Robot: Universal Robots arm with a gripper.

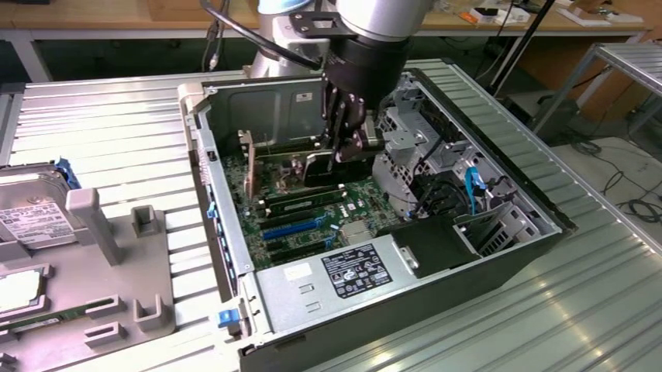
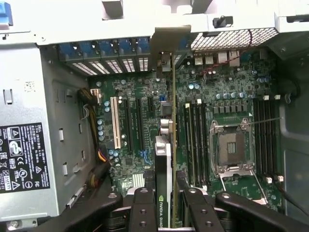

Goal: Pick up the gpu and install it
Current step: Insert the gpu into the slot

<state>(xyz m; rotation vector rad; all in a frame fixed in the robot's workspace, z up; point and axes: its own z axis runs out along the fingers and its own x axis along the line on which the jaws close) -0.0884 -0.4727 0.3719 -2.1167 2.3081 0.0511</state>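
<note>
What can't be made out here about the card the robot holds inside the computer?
- Exterior view: the slot under the gpu, hidden by the card itself and the gripper.
- Wrist view: the gpu shows edge-on, so whether it is seated is unclear.
- Exterior view: the power supply label, print too small to read.

We see a ribbed metal worktop point(image 1: 114, 108), silvery and unevenly lit, running across the scene. Behind it stands a wooden worktop point(image 1: 104, 15) on pale legs. At the exterior view's right, a black pole point(image 1: 522, 46) slants upward near a metal rack point(image 1: 625, 58), and dark cables point(image 1: 636, 205) lie on the pale floor point(image 1: 618, 174).
</note>
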